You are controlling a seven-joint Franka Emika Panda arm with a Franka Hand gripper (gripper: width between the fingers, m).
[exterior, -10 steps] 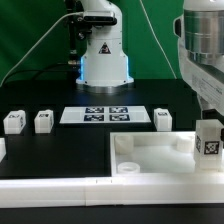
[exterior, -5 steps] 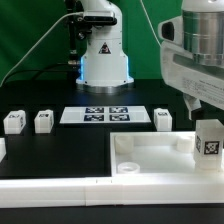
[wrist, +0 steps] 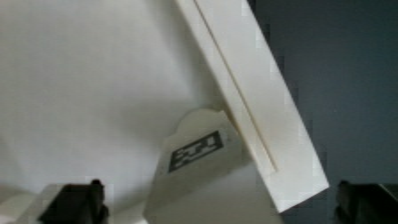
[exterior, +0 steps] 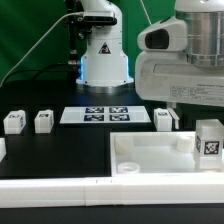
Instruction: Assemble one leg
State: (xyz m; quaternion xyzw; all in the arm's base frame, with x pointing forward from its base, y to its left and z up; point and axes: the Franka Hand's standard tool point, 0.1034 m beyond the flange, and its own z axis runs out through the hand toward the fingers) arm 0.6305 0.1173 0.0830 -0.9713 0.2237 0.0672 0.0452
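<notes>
One leg (exterior: 210, 140), a small white block with a black-and-white tag, stands upright at the tabletop tray's (exterior: 150, 158) right near corner. In the wrist view this leg (wrist: 201, 152) lies below and between my fingers. My gripper (wrist: 219, 203) is open, its dark fingertips (wrist: 75, 200) far apart and clear of the leg. In the exterior view my arm's white body (exterior: 185, 60) hangs above the leg. Four more legs stand on the table: three at the left (exterior: 13, 121) (exterior: 43, 121) and one (exterior: 164, 119) behind the tray.
The marker board (exterior: 95, 115) lies flat behind the tray, in front of the robot base (exterior: 103, 55). A long white bar (exterior: 50, 188) runs along the front. The tray's rim (wrist: 249, 90) crosses the wrist view.
My hand, which was low around the leg at the tray's corner, has opened a little wider. The leg stays standing where it was.
</notes>
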